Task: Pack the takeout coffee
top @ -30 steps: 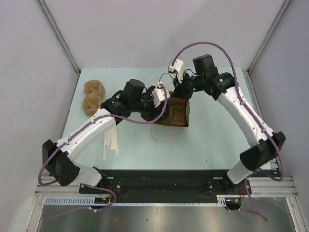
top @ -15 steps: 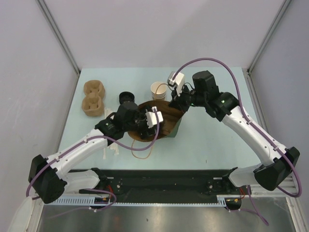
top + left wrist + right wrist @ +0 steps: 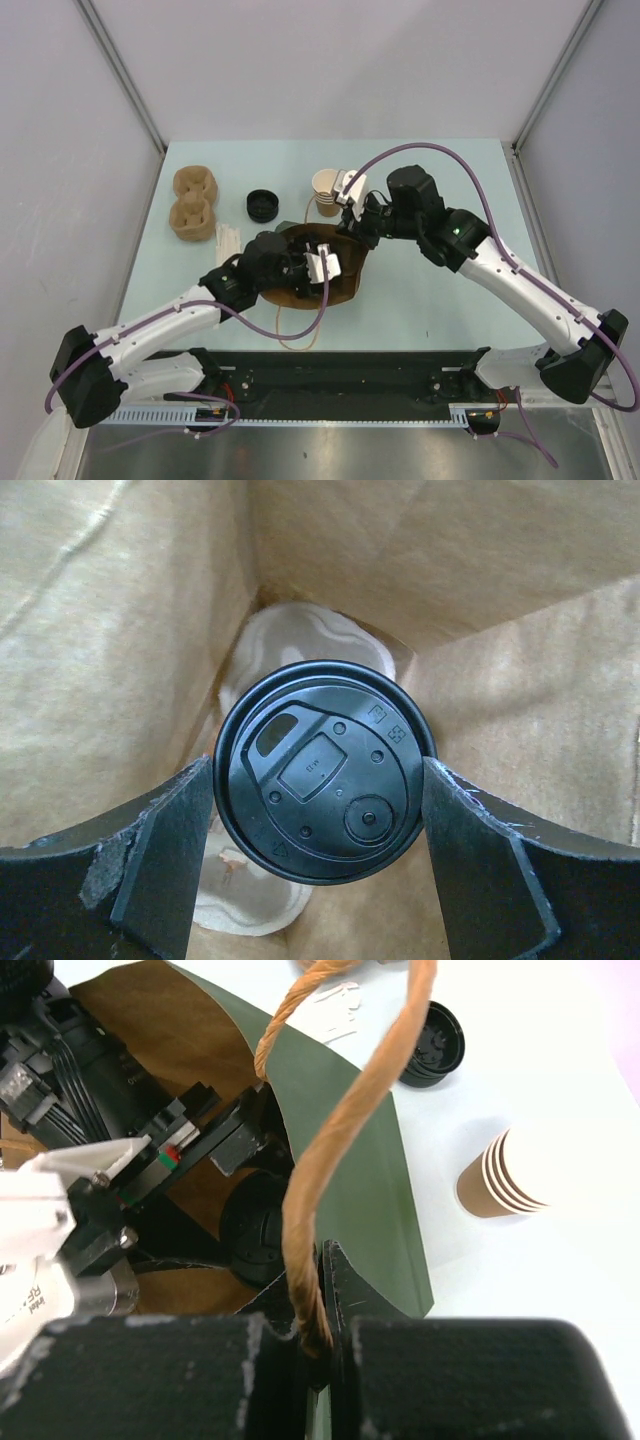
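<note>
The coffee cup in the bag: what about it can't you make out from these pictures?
- Left wrist view: the takeout coffee shows only its black lid, which hides the paper body.
- Same view: whether it rests on the pale moulded tray below it cannot be told.
- Top view: the left gripper and the bag cover it.

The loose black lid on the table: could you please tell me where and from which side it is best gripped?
Grip the loose black lid across its rim, a finger on each opposite edge, coming straight down from above. It is round and low and seems to lie flat on the table, so a sideways approach would find little wall to catch.
</note>
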